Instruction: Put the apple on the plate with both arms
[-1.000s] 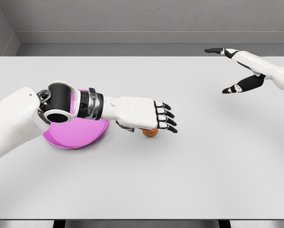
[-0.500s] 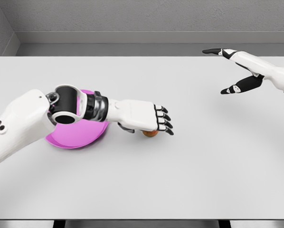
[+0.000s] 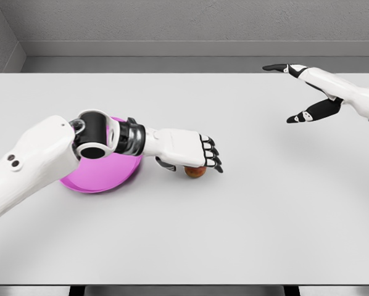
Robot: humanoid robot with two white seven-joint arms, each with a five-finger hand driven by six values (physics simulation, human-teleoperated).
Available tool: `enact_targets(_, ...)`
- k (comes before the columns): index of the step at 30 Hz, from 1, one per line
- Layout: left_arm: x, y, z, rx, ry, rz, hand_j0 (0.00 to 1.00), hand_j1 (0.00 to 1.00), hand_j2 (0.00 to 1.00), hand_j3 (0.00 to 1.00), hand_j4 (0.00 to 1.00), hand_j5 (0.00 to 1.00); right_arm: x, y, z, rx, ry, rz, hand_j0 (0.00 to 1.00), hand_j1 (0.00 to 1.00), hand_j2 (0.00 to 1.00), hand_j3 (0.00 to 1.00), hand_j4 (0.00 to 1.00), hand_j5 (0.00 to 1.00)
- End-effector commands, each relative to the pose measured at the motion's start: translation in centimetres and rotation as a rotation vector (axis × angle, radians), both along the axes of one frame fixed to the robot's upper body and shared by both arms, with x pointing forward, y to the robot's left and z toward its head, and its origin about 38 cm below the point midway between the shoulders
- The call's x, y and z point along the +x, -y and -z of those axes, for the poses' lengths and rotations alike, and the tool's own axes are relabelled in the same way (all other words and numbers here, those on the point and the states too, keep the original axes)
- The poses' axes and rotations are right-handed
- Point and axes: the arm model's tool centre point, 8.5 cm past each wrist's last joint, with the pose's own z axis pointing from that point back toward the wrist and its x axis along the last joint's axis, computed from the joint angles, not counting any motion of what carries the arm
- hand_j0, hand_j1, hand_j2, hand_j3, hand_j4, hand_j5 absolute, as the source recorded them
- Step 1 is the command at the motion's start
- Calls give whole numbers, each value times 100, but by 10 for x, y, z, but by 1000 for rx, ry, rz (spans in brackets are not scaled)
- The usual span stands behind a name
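- apple (image 3: 195,172) sitting on the white worktop (image 3: 234,216), just right of the pink plate (image 3: 104,176), not on it
- left robot hand (image 3: 187,151) right over the apple, fingers curving down, grip itself hard to tell
- right robot hand (image 3: 305,92) way off at far right, fingers spread, holding nothing

On the table (image 3: 246,234), the plate (image 3: 104,176) sits at left with the apple (image 3: 195,172) just to its right. The left hand (image 3: 187,150) lies over the apple, its forearm crossing above the plate, while the right hand (image 3: 308,92) hovers well apart at the far right.
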Motion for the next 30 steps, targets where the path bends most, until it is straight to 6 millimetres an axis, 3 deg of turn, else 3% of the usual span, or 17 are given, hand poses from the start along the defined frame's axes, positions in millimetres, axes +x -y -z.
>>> enact_targets(1, -2, 3, 4, 9, -7, 9, 94, 94, 94, 94, 94, 94, 0, 0, -1, 7, -2, 2, 100, 100, 100, 100, 100, 100)
enact_targets(13, -1, 2, 11, 31, -5, 4, 93, 93, 93, 93, 93, 93, 0, 0, 0, 5, -3, 0, 100, 100, 100, 100, 100, 100)
enact_targets(22, -1, 3, 11, 33, -2, 5, 80, 80, 80, 80, 80, 80, -1, 1, 1, 5, -7, 1, 100, 100, 100, 100, 100, 100)
enact_targets(30, 5, 1, 17, 41, -16, -18, 80, 80, 80, 80, 80, 80, -1, 0, 3, 1, -11, 1, 100, 100, 100, 100, 100, 100)
